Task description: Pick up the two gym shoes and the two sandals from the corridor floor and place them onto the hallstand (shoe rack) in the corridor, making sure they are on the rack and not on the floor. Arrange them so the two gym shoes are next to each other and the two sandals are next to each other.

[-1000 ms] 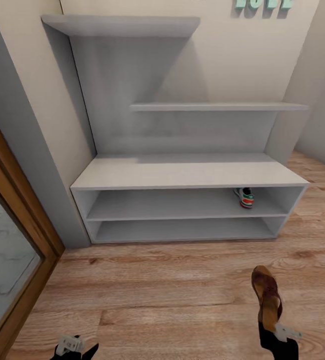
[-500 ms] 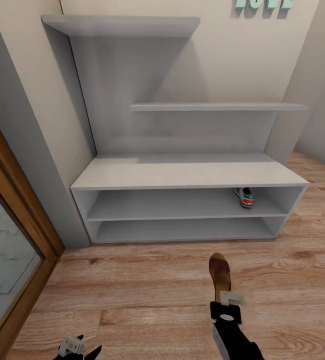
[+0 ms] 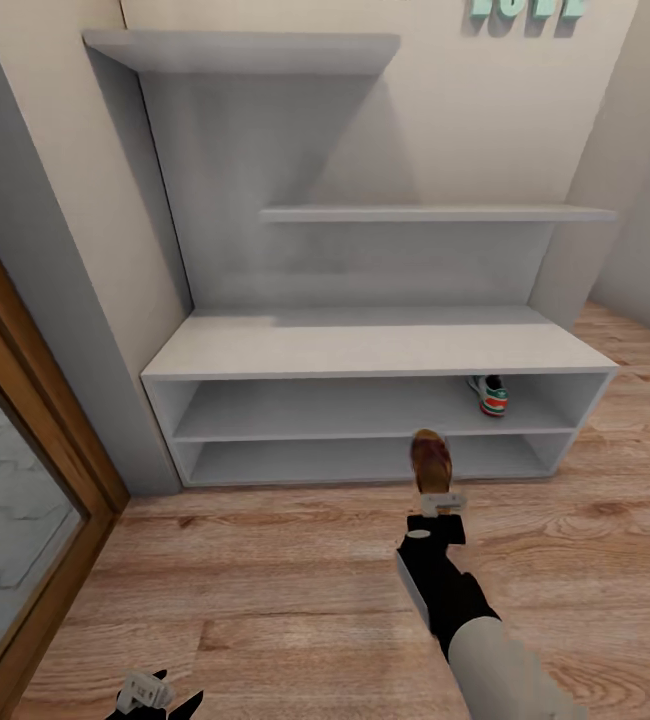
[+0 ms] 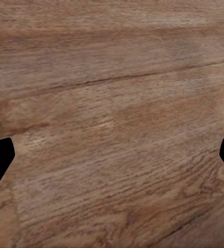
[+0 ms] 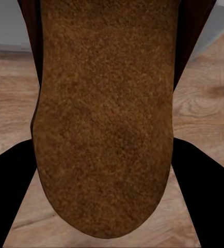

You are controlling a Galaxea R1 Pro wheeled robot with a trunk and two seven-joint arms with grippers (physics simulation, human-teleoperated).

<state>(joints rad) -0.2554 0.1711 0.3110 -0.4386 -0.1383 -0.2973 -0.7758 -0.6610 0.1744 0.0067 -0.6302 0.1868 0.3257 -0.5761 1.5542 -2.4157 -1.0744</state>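
My right gripper (image 3: 437, 503) is shut on a brown sandal (image 3: 430, 462), held out toward the front of the pale grey hallstand (image 3: 365, 345), level with its lower shelf slot. In the right wrist view the sandal's tan footbed (image 5: 107, 119) lies between the two dark fingers (image 5: 14, 196). One gym shoe (image 3: 489, 393), white with green and red, stands in the upper slot near its right end. My left gripper (image 3: 155, 695) hangs low at the view's bottom edge, and its wrist view looks at bare corridor floor (image 4: 112, 124) with its fingertips wide apart. The other sandal and the second gym shoe are out of view.
A wood-framed glass door (image 3: 15, 480) lines the left side. Two staggered shelves (image 3: 425, 213) rise above the hallstand's broad top. A wall (image 3: 645, 200) closes in at the right. Plank floor (image 3: 265, 590) stretches between me and the rack.
My right arm has carried the sandal forward and to the left, from low over the floor at the right up to the front of the hallstand's lower slots. The left gripper stayed put.
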